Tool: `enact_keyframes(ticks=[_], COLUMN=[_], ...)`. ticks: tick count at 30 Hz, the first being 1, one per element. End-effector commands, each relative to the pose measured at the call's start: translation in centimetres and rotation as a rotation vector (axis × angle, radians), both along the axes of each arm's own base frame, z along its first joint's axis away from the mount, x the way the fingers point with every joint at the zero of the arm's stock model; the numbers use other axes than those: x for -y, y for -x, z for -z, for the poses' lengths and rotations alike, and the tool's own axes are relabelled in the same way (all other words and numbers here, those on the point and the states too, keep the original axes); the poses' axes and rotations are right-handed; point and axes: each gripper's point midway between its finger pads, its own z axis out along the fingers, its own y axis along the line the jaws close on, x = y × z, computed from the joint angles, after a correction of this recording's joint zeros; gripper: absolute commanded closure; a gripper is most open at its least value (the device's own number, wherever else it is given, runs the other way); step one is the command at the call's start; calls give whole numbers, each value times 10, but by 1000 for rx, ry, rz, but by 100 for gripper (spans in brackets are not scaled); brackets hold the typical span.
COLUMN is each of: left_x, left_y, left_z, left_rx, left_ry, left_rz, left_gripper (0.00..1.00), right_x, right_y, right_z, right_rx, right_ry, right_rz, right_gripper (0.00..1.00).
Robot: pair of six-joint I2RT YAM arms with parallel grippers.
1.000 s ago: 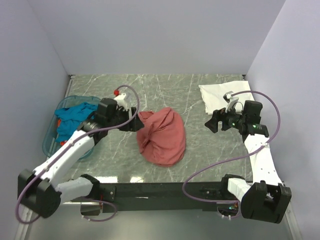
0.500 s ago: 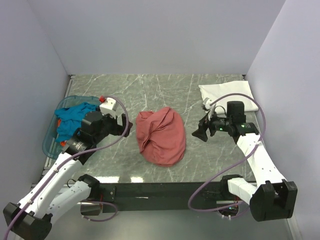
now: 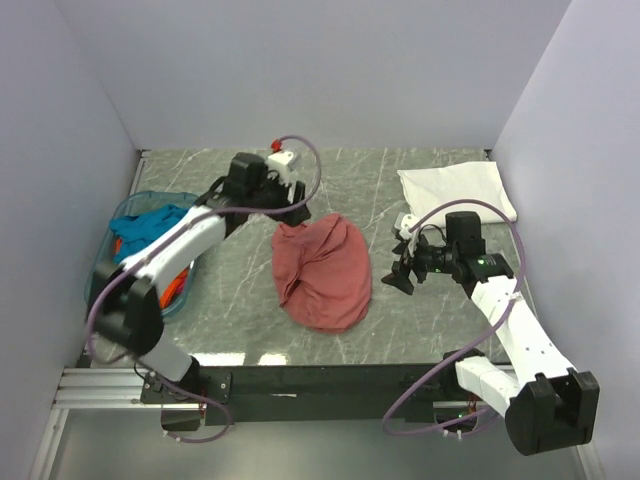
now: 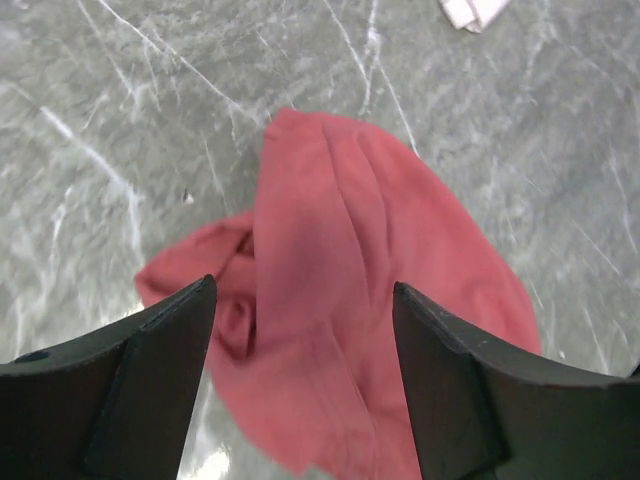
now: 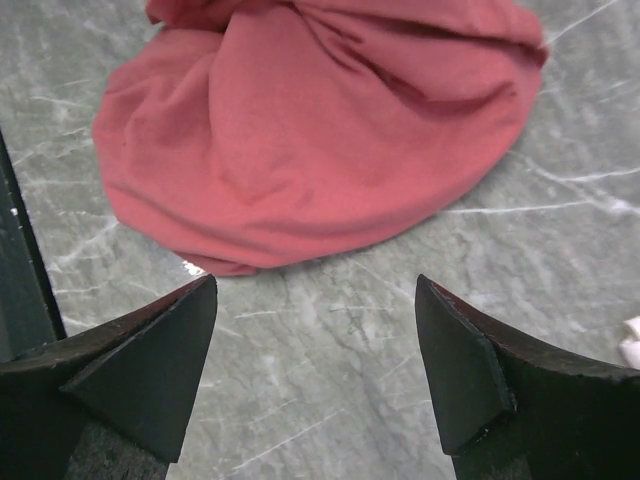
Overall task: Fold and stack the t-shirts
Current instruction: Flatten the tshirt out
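The left hand (image 4: 300,300) and right hand (image 5: 315,290) are both spread apart and empty. The red shirt (image 3: 322,270) lies bunched on the bench (image 3: 240,320) between them. I think flattening comes first: each hand must pinch an edge and pull.

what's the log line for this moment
red t-shirt: bunched, unfolded | left gripper: open, facing it | right gripper: open, facing it

Dusty-red t-shirt (image 4: 330,300) cut off below

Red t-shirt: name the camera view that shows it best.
Top external: the whole crumpled red t-shirt shows in one frame. Left wrist shows most, blurred and cut off below; right wrist shows one part, its top cropped.
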Motion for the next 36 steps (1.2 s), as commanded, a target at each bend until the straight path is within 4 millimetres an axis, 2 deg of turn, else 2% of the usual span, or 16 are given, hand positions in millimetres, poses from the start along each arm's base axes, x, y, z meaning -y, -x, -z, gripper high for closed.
enact_keyframes(ticks=[1, 2, 3, 4, 6, 7, 9, 10, 19, 25, 26, 28, 30, 33, 34, 36], left_x=[23, 27, 33, 38, 48, 50, 55, 56, 57, 58, 59, 59, 60, 63, 64, 65], left_y=[-15, -20, -26, -30, -33, -36, -39, -37, -30, -28, -30, -33, -36, -39, -38, -33], left_z=[18, 24, 19, 38, 39, 52, 53, 64, 103, 110, 108, 100, 86, 47, 26, 5], left_rx=[-94, -114, -116, -160, -174, -192, -199, -228, -325, -345, -341, -331, -305, -220, -181, -145], left_ry=[-10, -15, -13, -33, -39, -61, -73, -90, -171, -197, -196, -195, -172, -119, -89, -57], left_rz=[44, 44, 48, 46, 64, 58, 62, 61, 63, 76, 73, 59, 45, 38, 46, 66], left_gripper=[25, 27, 28, 29, 30, 30, 31, 32, 37, 54, 71, 91, 96, 99, 100, 99], right_x=[4, 5, 6, 7, 8, 8, 9, 9, 10, 11, 11, 12, 12, 12, 12, 12], right_y=[-10, -10, -11, -11, -11, -11, -12, -11, -12, -13, -13, -13, -13, -13, -13, -13], right_z=[-17, -19, -20, -20, -22, -22, -21, -21, -19, -18, -18, -18, -18, -18, -17, -18], right_rx=[74, 78, 73, 71, 74, 72, 72, 70, 65, 55, 53, 55, 52, 51, 46, 47], right_ry=[-9, -11, -15, -19, -22, -22, -19, -17, -15, -13, -13, -15, -16, -19, -18, -20], right_rz=[39, 45, 54, 61, 65, 65, 69, 68, 75, 79, 80, 83, 84, 86, 86, 86], right_gripper=[14, 14, 14, 14, 14, 14, 14, 14, 14, 14, 14, 14, 14, 14, 14, 14])
